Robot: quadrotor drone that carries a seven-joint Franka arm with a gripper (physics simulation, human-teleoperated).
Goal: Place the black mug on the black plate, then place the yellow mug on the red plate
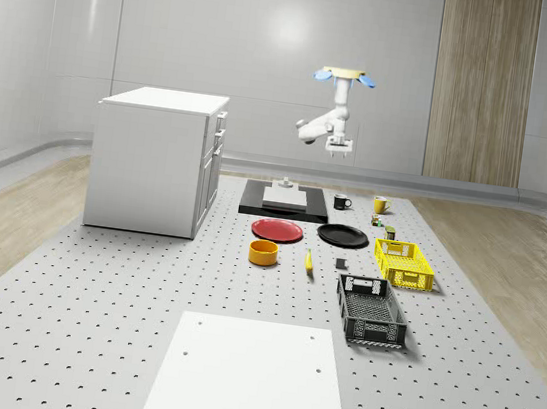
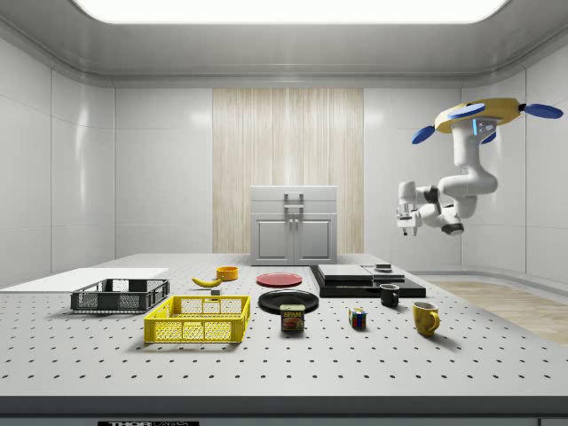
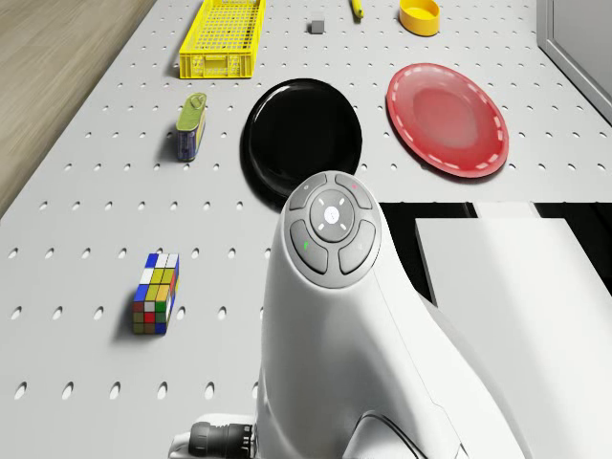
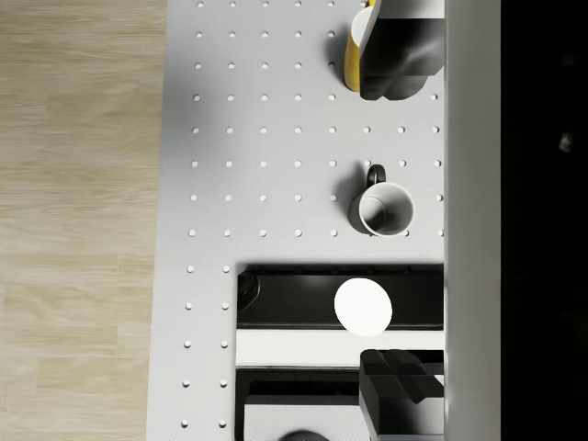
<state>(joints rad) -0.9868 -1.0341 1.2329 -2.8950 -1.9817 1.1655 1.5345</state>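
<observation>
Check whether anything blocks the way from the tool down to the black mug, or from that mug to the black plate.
Nothing visible does. The drone hovers high over the table's far end, its tool in open air above the black mug. Bare table separates the mug from the black plate; the yellow mug stands off to the side.
</observation>
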